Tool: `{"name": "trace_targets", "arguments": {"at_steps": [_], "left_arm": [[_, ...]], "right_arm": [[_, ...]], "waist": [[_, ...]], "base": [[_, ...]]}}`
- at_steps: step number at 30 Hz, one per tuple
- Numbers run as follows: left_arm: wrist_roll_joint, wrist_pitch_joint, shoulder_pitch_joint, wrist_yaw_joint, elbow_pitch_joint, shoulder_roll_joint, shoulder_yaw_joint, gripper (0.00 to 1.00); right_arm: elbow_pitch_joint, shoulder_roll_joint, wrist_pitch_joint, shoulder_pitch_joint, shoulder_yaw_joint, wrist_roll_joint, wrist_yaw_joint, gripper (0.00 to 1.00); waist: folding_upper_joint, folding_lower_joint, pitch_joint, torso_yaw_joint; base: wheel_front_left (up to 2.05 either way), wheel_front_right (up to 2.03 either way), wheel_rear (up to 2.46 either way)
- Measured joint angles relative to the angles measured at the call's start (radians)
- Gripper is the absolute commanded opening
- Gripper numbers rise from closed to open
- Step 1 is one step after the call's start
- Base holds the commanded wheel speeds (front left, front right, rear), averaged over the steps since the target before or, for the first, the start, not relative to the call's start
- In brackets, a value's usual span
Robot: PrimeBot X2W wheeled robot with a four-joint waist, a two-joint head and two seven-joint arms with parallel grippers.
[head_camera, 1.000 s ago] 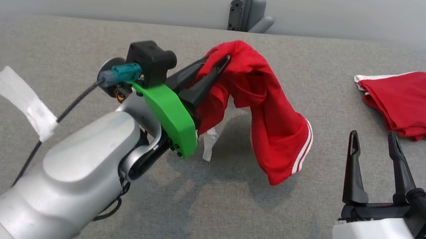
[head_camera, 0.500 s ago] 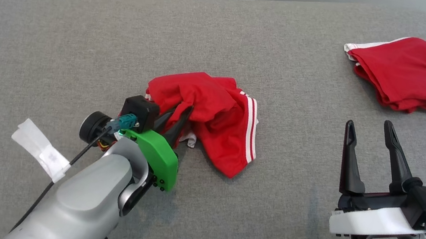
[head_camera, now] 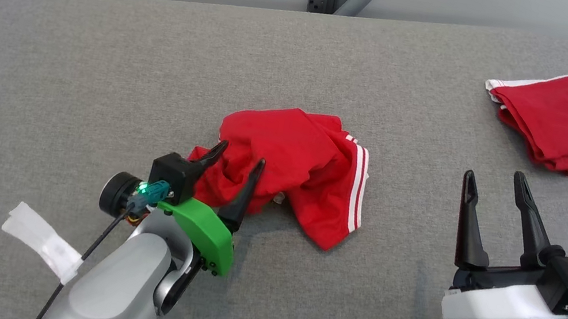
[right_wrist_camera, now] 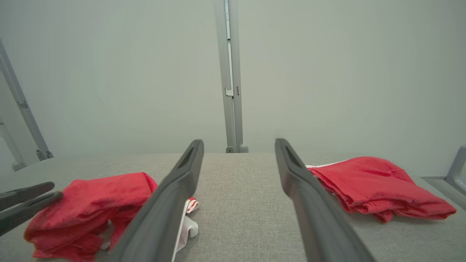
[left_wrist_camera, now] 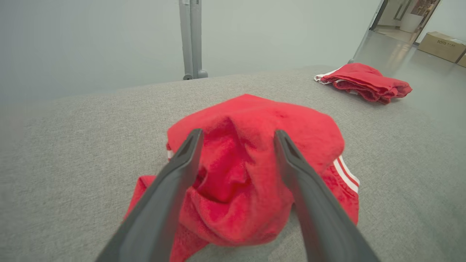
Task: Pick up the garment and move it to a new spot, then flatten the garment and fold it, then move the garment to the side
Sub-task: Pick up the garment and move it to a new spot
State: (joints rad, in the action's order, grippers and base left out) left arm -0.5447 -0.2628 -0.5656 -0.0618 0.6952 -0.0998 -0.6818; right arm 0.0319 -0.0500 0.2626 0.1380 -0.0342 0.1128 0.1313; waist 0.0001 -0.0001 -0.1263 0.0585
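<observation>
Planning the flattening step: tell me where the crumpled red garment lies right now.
In the head view the crumpled red garment lies near the middle of the grey surface, its near edge between the fingers of the open left gripper.

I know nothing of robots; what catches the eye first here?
A crumpled red garment with white stripes lies in the middle of the grey cushion, the left gripper open astride its near edge. A second red garment, folded, sits at the far right, beyond the open right gripper.
</observation>
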Motion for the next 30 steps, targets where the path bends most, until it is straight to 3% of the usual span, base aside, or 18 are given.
{"name": "trace_targets", "arguments": {"at_steps": [10, 22, 30], "left_arm": [[0.110, -0.001, 0.198, 0.023, -0.194, -0.005, 0.188, 1.00], [0.213, -0.001, 0.397, 0.089, -0.364, 0.009, 0.386, 1.00], [0.249, -0.001, 0.513, 0.098, -0.457, 0.022, 0.494, 1.00]], "right_arm": [[0.016, 0.000, 0.000, -0.036, 0.011, 0.007, 0.000, 1.00], [0.004, 0.000, 0.000, -0.081, 0.031, 0.029, 0.000, 1.00], [0.010, 0.000, 0.000, -0.117, 0.027, 0.037, 0.000, 1.00]], "waist": [[0.0000, 0.0000, 0.054, -0.053], [0.0000, 0.0000, 0.093, -0.110], [-0.0001, 0.0000, 0.102, -0.126]], "base": [[0.00, 0.00, 0.00], [0.00, 0.00, 0.00], [0.00, 0.00, 0.00]]}}
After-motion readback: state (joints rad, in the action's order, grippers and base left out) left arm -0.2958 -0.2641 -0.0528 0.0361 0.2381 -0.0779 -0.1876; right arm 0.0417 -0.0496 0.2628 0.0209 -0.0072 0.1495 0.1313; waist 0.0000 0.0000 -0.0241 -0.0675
